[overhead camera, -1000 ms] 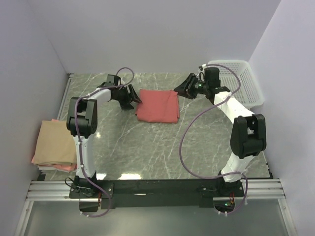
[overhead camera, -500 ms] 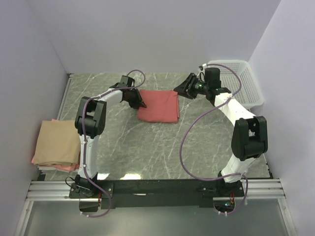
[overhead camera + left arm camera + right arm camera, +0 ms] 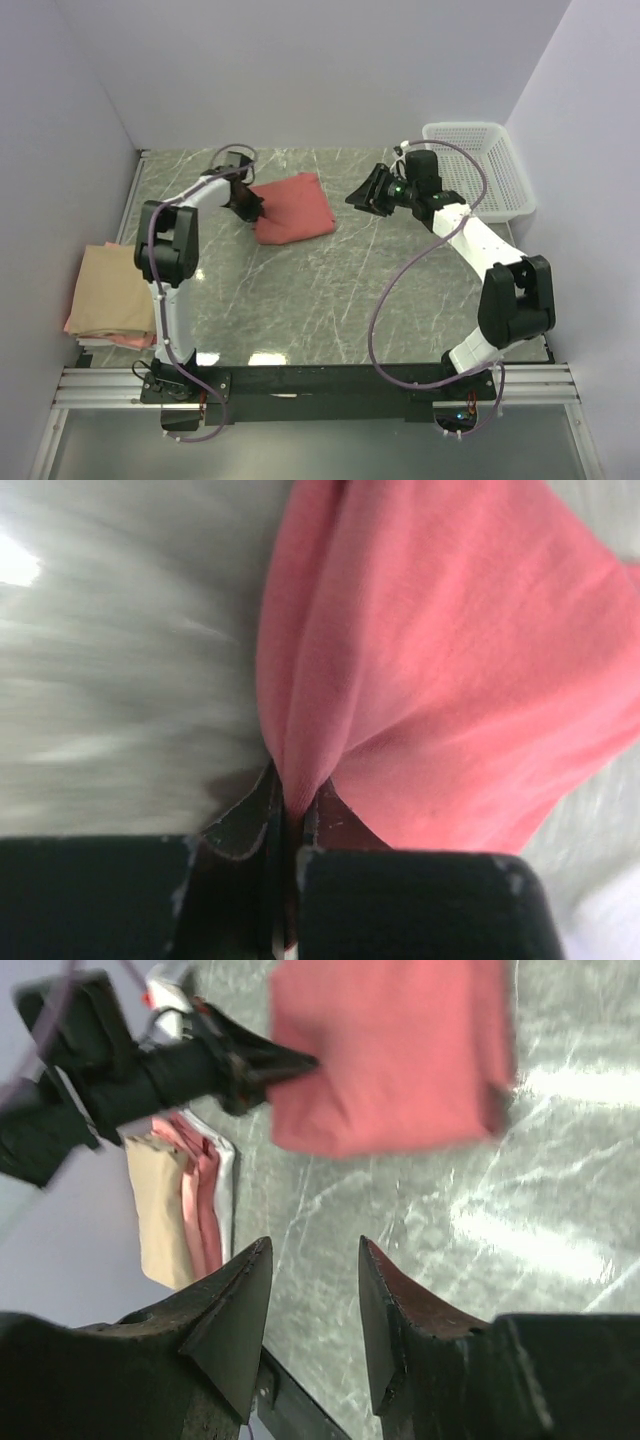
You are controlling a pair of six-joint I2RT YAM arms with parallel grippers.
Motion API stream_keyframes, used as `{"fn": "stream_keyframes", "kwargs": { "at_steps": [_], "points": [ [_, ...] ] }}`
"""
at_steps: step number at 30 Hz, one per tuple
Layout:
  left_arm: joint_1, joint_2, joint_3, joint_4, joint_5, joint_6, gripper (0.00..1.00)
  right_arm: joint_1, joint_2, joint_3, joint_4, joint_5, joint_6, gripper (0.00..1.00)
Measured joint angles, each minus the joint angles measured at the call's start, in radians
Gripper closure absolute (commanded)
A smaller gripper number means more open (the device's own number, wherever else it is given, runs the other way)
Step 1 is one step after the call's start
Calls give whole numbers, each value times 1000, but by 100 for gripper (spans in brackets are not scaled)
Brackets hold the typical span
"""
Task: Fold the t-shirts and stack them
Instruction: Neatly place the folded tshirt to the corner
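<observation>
A folded salmon-red t-shirt lies on the marble table, turned askew. My left gripper is shut on its left edge, the fabric pinched between the jaws. My right gripper hovers open and empty to the shirt's right, apart from it. At the table's left edge a folded tan-beige t-shirt rests on a pink t-shirt.
A white mesh basket stands at the back right corner. Grey walls close in the table on three sides. The black rail with the arm bases runs along the near edge.
My left gripper shut on the salmon-red shirt's left edge and dragged it left, turning it. The right gripper moved slightly left and stayed open.
</observation>
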Motion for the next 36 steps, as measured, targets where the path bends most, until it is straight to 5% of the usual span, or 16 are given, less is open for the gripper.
{"fn": "stream_keyframes", "kwargs": {
  "at_steps": [10,21,36],
  "points": [
    [183,-30,187,-393,-278,-163,100,95,-74,-88,-18,82,-27,54],
    [415,-177,188,-508,-315,-152,100,172,-90,-135,-33,124,-32,54],
    [484,-294,254,-592,-341,-81,100,211,-99,-133,-47,146,-32,55]
  ]
}}
